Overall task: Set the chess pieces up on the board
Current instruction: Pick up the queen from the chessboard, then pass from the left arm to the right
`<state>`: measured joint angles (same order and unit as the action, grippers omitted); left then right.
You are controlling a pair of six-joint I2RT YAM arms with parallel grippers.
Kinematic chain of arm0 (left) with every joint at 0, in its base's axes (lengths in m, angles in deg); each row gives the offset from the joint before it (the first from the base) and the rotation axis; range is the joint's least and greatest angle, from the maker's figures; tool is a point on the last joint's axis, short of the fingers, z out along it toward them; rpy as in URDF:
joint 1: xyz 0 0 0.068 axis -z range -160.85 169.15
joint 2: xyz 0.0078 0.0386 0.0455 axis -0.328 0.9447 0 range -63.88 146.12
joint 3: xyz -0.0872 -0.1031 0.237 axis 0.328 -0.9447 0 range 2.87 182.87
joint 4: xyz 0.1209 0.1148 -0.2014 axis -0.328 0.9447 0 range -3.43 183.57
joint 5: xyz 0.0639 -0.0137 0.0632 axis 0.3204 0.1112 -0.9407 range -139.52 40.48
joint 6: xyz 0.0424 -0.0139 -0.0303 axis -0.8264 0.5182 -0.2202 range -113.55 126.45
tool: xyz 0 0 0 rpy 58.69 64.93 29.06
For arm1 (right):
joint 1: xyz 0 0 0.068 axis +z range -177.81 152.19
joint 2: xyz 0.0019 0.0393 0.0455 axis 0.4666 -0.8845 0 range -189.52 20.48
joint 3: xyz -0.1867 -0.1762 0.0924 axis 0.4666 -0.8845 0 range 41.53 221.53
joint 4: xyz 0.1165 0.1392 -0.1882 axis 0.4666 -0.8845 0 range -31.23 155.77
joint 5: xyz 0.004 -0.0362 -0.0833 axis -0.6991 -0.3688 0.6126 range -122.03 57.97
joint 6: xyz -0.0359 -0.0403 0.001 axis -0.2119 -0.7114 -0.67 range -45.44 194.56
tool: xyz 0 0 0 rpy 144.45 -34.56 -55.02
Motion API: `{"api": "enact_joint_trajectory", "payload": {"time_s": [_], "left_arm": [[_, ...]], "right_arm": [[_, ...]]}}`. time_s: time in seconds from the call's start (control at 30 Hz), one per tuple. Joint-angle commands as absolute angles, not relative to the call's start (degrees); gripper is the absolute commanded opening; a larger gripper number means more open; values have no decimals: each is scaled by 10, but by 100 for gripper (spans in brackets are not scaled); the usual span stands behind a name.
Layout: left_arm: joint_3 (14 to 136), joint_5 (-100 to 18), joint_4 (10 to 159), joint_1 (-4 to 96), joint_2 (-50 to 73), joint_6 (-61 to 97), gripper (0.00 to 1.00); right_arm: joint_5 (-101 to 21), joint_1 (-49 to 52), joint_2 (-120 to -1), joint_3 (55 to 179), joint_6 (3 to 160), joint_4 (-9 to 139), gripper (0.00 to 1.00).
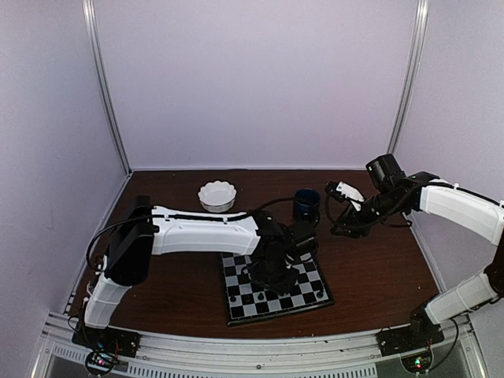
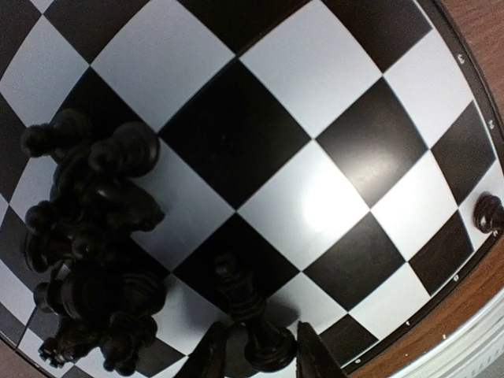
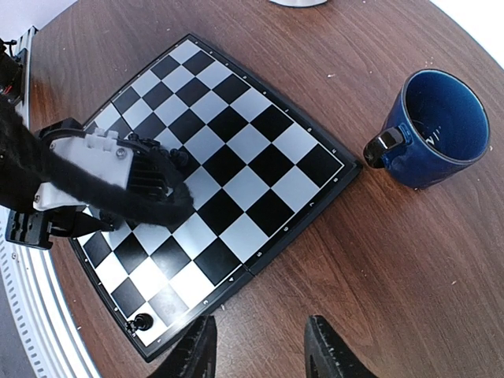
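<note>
The board (image 1: pixel 311 295) lies at the table's near middle, and the right wrist view takes in all of the board (image 3: pixel 236 157). My left gripper (image 1: pixel 272 277) hangs low over it. In the left wrist view my left gripper (image 2: pixel 260 358) straddles the base of one tilted black chess piece (image 2: pixel 250 315), with narrow gaps on either side. A heap of several black chess pieces (image 2: pixel 94 252) lies jumbled just left of it. A lone pawn (image 2: pixel 488 214) stands on a corner square; the same pawn (image 3: pixel 142 321) shows from the right. My right gripper (image 3: pixel 260 350) is open and empty above bare wood.
A dark blue mug (image 1: pixel 306 205) stands just beyond the board's far right corner, close to the left of my right gripper (image 1: pixel 340 206); the mug (image 3: pixel 441 130) looks empty. A white scalloped bowl (image 1: pixel 217 196) sits at the back left. Walls close in on three sides.
</note>
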<state>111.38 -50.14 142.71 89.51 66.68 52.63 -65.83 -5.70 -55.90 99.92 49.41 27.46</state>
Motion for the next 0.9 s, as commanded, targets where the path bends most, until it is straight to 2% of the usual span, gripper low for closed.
{"api": "enact_joint_trajectory", "payload": {"time_s": [0.0,0.17,0.27,0.47,0.67,0.87], "left_arm": [[1124,-495,1435,890,680,518,28],[1112,-486,1436,891,653,497,22],[1099,-528,1430,891,614,450,20],[965,-526,1262,890,477,364,16],[827,-522,1059,890,366,303,17],[756,-496,952,890,313,274,17]], "right_arm": [[-669,-59,-549,1000,492,278,40],[-669,-59,-544,1001,492,274,40],[-672,-61,-530,1006,496,268,40],[-730,-87,-528,1052,559,258,39],[-879,-83,-584,1126,588,200,47],[-962,-19,-629,1177,587,134,59]]}}
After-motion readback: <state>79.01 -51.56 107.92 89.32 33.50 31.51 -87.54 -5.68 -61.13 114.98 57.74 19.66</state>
